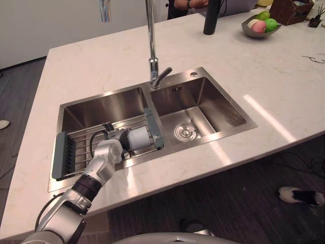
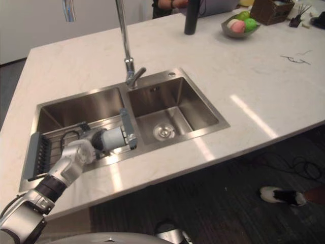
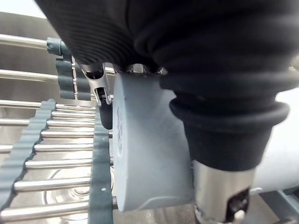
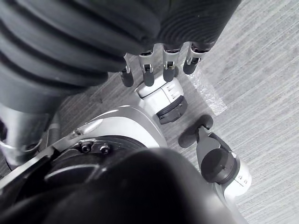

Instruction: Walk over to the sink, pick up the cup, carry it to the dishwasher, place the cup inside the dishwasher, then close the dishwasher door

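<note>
A pale grey cup (image 1: pixel 138 137) lies on its side on a wire drying rack (image 1: pixel 78 147) that spans the left basin of the steel sink (image 1: pixel 101 104). My left hand (image 1: pixel 109 151) reaches over the counter's front edge and lies on the cup's near end. In the left wrist view the cup (image 3: pixel 145 154) sits against the palm, between the thumb (image 3: pixel 219 191) and a finger (image 3: pixel 100 91) curled on its far side. My right hand (image 4: pixel 161 70) hangs over the floor with its fingers relaxed and nothing in it.
A tall tap (image 1: pixel 151 46) rises between the basins; the right basin (image 1: pixel 203 109) holds only its drain. A fruit bowl (image 1: pixel 260 25), a black bottle (image 1: pixel 210 18) and a wicker basket (image 1: pixel 289 10) stand at the far right. A person's shoe (image 1: pixel 297 194) is on the floor.
</note>
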Tool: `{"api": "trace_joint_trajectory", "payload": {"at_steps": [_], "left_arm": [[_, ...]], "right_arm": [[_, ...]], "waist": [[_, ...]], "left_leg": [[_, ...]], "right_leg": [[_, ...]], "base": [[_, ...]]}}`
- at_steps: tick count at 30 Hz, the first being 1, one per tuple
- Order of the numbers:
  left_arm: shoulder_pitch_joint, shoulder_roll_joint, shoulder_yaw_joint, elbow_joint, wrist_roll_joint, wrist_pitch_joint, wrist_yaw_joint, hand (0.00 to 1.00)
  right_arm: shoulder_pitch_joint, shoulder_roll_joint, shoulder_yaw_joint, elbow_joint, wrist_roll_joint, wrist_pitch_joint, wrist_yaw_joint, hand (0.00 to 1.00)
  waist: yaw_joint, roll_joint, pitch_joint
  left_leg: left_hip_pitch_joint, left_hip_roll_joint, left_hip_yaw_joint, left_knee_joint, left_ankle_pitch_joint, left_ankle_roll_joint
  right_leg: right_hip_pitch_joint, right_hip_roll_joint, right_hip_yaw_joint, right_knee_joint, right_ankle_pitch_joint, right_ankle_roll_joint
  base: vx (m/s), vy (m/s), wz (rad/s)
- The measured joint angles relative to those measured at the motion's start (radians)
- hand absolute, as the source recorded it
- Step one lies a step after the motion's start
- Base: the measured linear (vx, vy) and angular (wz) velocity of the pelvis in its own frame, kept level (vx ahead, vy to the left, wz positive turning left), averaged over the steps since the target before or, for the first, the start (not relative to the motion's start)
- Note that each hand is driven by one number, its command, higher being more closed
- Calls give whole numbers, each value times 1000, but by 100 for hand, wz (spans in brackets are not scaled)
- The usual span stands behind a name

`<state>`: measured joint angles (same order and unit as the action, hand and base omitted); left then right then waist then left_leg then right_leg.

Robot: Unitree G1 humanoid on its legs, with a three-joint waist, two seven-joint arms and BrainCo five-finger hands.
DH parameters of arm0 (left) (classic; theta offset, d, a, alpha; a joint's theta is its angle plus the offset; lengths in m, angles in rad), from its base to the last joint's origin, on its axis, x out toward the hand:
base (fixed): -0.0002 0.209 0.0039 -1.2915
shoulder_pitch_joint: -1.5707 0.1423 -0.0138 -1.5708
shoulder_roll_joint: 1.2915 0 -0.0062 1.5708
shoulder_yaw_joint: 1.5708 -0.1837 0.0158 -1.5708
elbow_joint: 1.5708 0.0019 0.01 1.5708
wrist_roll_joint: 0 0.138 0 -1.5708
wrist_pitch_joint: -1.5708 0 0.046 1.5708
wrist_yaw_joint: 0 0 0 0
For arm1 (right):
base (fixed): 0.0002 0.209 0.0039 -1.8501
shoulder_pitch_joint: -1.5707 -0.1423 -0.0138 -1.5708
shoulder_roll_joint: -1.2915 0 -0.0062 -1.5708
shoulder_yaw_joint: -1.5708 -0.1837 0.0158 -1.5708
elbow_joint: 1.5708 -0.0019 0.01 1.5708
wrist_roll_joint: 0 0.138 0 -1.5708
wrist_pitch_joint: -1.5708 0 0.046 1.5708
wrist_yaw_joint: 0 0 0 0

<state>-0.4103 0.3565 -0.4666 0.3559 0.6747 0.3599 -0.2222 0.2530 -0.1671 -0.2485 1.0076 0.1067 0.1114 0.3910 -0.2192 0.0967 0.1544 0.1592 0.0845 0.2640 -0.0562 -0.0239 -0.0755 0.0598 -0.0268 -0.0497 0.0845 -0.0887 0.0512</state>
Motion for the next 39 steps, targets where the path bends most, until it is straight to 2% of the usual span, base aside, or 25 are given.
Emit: {"api": "trace_joint_trajectory", "payload": {"at_steps": [5,9,12,15,18,22,23,25,28,30,33,39], "left_arm": [[11,4,1,12,-65,-57,89,100],[12,18,12,10,-163,-71,131,100],[26,18,45,10,-255,-94,197,100],[61,12,93,7,-325,-136,291,100],[97,-11,142,-33,-361,-167,362,100],[135,-47,201,-88,-407,-186,442,100],[137,-63,227,-113,-413,-187,466,100],[144,-64,244,-153,-417,-194,493,100],[172,-65,285,-213,-481,-221,532,100],[186,-74,316,-239,-516,-244,554,100],[210,-89,359,-294,-599,-286,576,100],[273,-140,480,-410,-902,-443,602,100]], "right_arm": [[-12,-2,0,28,3,-17,2,0],[-14,-3,-5,31,3,-21,2,0],[-14,-2,-9,32,2,-21,2,0],[-17,0,-11,32,2,-37,2,0],[-18,20,-34,32,2,-47,0,0],[-15,25,-48,32,3,-53,-1,0],[-9,29,-49,32,3,-56,-2,0],[-3,31,-49,31,3,-62,-3,0],[-1,33,-50,31,3,-64,-6,0],[3,35,-50,31,3,-65,-6,0],[17,42,-56,31,3,-65,-10,0],[32,58,-77,30,3,-65,-11,0]], "waist": [[1,0,0],[0,0,0],[0,1,0],[-2,1,6],[9,-20,20],[22,-21,20],[35,-22,20],[50,-23,18],[61,-27,15],[62,-33,10],[82,-46,-12],[106,-57,-50]], "left_leg": [[0,0,-5,-1,0,0],[-2,-1,-14,-4,-1,2],[-2,-1,-15,-10,-1,2],[-1,-1,-16,-11,-1,2],[-1,2,-17,-11,-1,2],[0,-1,-18,-10,-1,2],[0,-1,-19,-8,-1,2],[0,0,-22,-5,-1,2],[-1,0,-29,1,-1,6],[-1,-2,-41,1,1,10],[-3,-2,-42,1,4,14],[-4,-7,-44,-6,8,18]], "right_leg": [[8,0,-5,-15,6,-1],[16,1,-13,-31,9,-2],[20,3,-14,-38,13,-2],[27,5,-16,-47,15,-2],[35,7,-18,-53,17,-4],[43,3,-20,-63,21,-2],[45,3,-21,-63,21,-2],[47,3,-23,-63,22,-3],[52,2,-30,-63,26,-1],[62,-1,-43,-72,32,-1],[65,-1,-45,-89,45,-2],[81,-3,-47,-131,69,1]], "base": [[0,-1,1],[17,-12,6],[38,-15,2],[12,-4,0],[0,0,0],[0,0,0],[-30,-16,4],[-42,-16,4],[-54,-14,7],[-72,-14,16],[-65,-11,2],[-31,-9,1]]}}
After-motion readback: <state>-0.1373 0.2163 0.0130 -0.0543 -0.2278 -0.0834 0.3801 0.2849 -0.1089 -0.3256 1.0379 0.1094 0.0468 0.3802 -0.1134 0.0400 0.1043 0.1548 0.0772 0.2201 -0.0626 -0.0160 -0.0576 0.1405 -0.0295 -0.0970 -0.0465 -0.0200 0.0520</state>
